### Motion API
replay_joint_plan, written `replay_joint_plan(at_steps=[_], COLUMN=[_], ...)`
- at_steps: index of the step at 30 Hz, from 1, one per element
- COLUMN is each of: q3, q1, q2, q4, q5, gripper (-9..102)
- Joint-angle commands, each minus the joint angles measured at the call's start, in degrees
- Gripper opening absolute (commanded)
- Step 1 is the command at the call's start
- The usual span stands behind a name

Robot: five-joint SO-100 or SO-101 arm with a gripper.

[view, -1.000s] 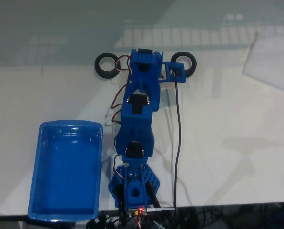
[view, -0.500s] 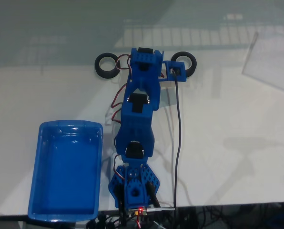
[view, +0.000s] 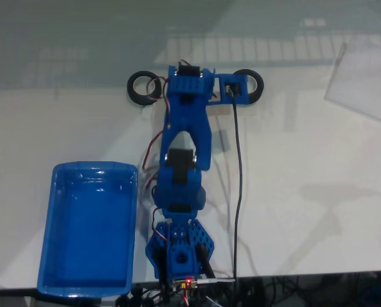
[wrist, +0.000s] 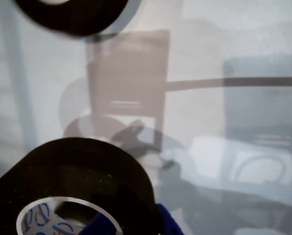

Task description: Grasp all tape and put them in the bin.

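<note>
In the wrist view a black tape roll (wrist: 72, 181) with a pale printed core fills the lower left. My gripper (wrist: 136, 223) has one blue fingertip (wrist: 99, 226) in the core and the other outside the rim, closed against the roll's wall. A second tape roll (wrist: 72, 14) lies at the top left edge. In the fixed view my blue arm (view: 181, 166) reaches to the far side of the table, between one tape roll (view: 141, 87) on the left and another (view: 254, 84) half behind the wrist camera mount. The held roll is hidden under the wrist there. The blue bin (view: 50, 224) sits at lower left, with nothing in it.
A black cable (view: 238, 185) runs from the wrist camera down the table to the arm's base (view: 178, 252). A clear sheet (view: 363, 83) lies at the upper right. The white table top is glossy and throws reflections.
The arm was still between the two earlier frames. Since then the elbow has drawn back toward the base, the forearm has stretched out, and the wrist has shifted slightly left.
</note>
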Motion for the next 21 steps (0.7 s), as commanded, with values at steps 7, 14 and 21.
replay_joint_plan(at_steps=[7, 14, 21], q3=[13.1, 15.4, 15.7], q1=[-8.4, -21.7, -40.0], q2=[25.9, 38.1, 46.2], q4=[1.0, 11.3, 23.5], q5=[-2.1, -5.7, -12.2], gripper=[0, 0, 0])
